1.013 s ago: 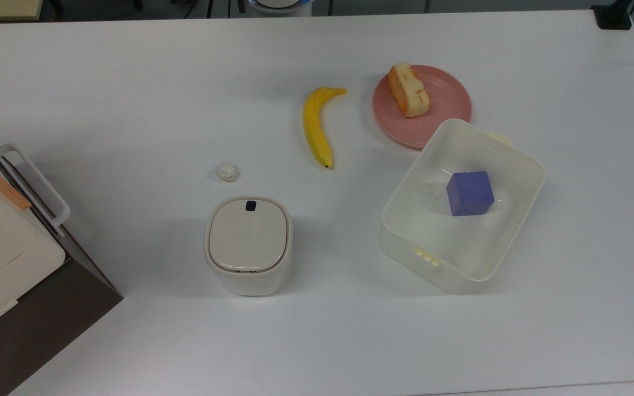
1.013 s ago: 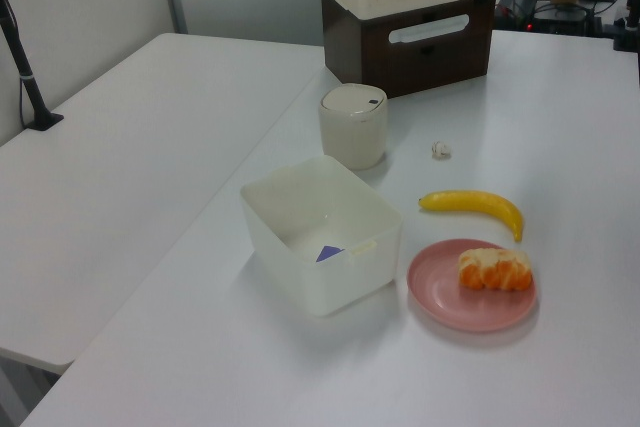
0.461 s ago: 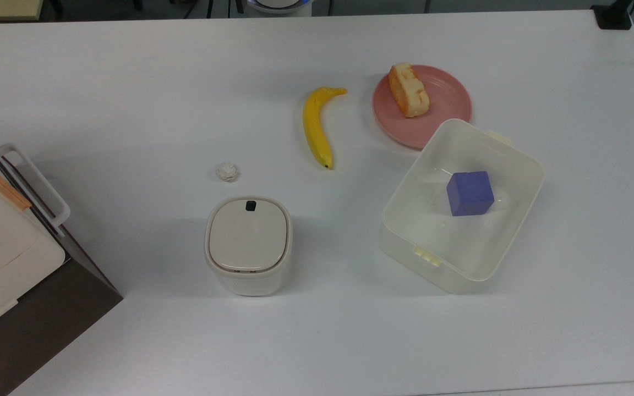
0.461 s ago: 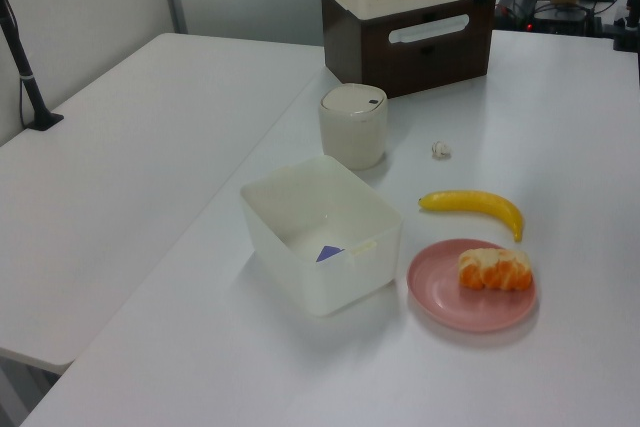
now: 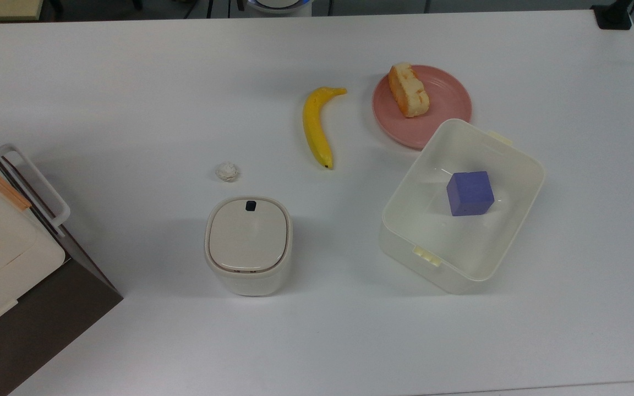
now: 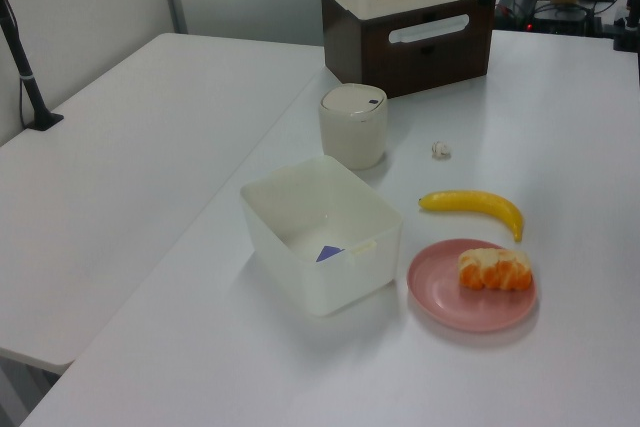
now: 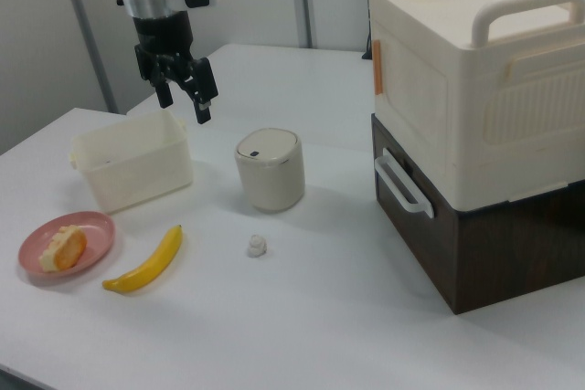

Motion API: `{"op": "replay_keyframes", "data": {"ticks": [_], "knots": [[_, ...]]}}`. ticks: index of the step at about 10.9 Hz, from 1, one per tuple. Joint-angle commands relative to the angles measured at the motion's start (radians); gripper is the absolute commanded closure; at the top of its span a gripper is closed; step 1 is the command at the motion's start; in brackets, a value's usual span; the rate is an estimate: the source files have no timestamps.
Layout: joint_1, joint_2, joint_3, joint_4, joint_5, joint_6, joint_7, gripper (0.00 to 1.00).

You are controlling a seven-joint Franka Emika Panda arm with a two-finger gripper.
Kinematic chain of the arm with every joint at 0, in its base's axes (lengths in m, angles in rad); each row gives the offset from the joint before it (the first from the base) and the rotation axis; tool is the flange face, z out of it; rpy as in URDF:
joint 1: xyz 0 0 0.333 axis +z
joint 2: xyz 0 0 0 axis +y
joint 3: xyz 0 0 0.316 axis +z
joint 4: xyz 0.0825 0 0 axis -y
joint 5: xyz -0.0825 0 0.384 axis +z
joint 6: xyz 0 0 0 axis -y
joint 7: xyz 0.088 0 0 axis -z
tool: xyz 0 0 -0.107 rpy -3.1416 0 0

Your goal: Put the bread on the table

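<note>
The bread (image 5: 408,89), a chunky cream piece with orange-brown crust, lies on the round pink plate (image 5: 443,104) on the white table (image 5: 130,99). The left view has the bread (image 6: 494,270) at its lower right, and the right view has the bread (image 7: 62,247) at its lower left. My gripper (image 7: 183,98) hangs open and empty in the right view, high above the table near the white tub (image 7: 132,169), well away from the bread.
A yellow banana (image 5: 316,125) lies beside the plate. An open white tub (image 5: 462,204) holds a purple cube (image 5: 469,193). A lidded white canister (image 5: 247,245), a tiny paper ball (image 5: 227,172) and a large cream-and-brown box (image 7: 475,116) also stand on the table.
</note>
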Motion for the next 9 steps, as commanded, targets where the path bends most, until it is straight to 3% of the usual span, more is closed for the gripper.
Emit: {"op": "replay_keyframes", "data": {"ticks": [1,4,9], "knots": [[0.009,-0.009,-0.010,0.001,0.008,-0.024,0.005,0.00],[0.005,-0.009,-0.017,0.003,-0.001,-0.019,-0.021,0.00],[0.005,-0.014,-0.018,0.004,-0.092,-0.024,-0.073,0.00]]}}
